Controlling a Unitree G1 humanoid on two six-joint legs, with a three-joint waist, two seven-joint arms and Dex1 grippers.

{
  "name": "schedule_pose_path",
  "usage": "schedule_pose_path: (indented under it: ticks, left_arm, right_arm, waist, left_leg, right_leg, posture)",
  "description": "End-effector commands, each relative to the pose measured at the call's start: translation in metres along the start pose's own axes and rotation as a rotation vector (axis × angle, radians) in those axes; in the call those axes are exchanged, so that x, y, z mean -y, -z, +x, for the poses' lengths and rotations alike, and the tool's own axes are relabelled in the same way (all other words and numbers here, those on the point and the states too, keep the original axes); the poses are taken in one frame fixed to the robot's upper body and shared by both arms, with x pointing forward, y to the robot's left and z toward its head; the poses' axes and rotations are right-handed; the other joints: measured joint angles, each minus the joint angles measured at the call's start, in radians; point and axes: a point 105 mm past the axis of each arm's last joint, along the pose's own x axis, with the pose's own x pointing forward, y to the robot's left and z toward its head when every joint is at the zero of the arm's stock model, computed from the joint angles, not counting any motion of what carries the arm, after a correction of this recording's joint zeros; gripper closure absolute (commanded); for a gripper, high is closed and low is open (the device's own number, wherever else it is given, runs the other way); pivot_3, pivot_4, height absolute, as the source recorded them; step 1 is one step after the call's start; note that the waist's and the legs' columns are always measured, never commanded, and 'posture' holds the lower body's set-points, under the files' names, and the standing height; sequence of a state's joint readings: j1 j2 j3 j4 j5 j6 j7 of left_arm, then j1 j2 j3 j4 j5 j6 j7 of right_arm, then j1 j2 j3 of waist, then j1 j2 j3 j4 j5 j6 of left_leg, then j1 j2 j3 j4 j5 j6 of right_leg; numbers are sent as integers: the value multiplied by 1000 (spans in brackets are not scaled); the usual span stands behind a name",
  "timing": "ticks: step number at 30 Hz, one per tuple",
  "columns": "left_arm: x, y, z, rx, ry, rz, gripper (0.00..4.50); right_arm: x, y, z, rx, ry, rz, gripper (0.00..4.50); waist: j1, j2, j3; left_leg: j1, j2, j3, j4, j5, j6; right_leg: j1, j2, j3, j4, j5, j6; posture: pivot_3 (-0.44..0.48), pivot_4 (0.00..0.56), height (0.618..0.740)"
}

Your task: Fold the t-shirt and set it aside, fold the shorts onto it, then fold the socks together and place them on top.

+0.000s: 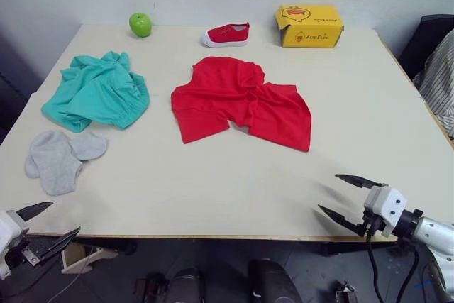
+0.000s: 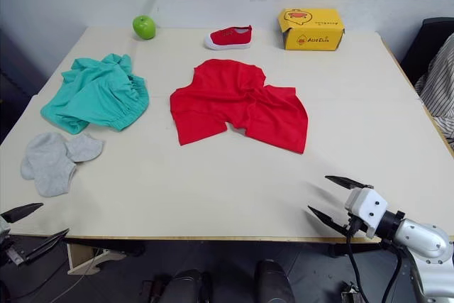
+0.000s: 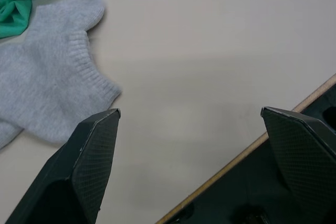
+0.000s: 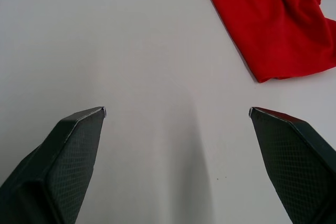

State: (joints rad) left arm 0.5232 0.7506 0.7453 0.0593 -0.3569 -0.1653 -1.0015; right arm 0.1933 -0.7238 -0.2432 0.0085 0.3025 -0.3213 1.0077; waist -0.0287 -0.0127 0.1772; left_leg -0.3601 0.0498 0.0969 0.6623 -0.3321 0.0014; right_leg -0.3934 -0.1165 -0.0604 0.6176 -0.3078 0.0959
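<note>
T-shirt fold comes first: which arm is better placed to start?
Probably right. The right pincer hangs open at the near table edge just below the crumpled t-shirt; the left pincer, also open, sits by the socks, farther away.

striped cloth [image 1: 438,79] cut off at right edge

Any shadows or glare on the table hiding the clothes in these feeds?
Head views: even light, no glare; the t-shirt, shorts and socks are all plain to see. Right wrist view: a soft shadow on the bare table between the open jaws. Left wrist view: a faint grey band beside the socks, covering nothing.
</note>
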Motion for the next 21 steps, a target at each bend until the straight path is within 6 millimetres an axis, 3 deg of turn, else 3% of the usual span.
schedule_pose_path:
  ticks: [1,5,9,12,17,21]
  left_arm:
    - [-4,-2,-9,8,-14,8,0]
    - [2,-20,-2,69,66,-100,0]
    - [5,-57,22,103,202,-167,0]
    - [4,-89,53,110,257,-4,0]
    - [5,-130,118,129,284,164,0]
    - [18,-142,175,113,328,339,0]
  right_arm:
    - [6,-7,-7,13,16,-15,30]
    - [7,-13,-4,34,22,-13,30]
    - [18,-30,10,72,33,14,30]
    - [29,-46,30,85,18,-11,30]
    - [43,-50,66,1,-25,-87,30]
    - [57,-45,88,-62,-15,-93,30]
  waist:
    - [0,0,0]
    - [1,0,0]
    - [1,0,0]
    - [3,2,1]
    - [1,4,1]
    - [4,4,1]
  left_leg:
    - [0,0,0,0,0,0]
    - [0,0,0,0,-2,-4]
    - [0,0,-2,0,-2,-5]
    - [0,-1,-2,0,0,-5]
    - [0,-1,-1,0,4,-3]
    - [-12,-5,5,4,9,-6]
  right_leg:
    - [0,0,0,0,0,0]
    - [0,0,0,0,0,0]
    - [0,0,0,1,0,0]
    - [0,-1,0,2,0,-1]
    - [-1,2,0,4,0,-1]
    - [-14,8,-6,11,1,1]
  posture:
    - [0,150,740]
    - [0,150,740]
    - [0,150,740]
    - [0,150,740]
    - [0,150,740]
    - [0,150,740]
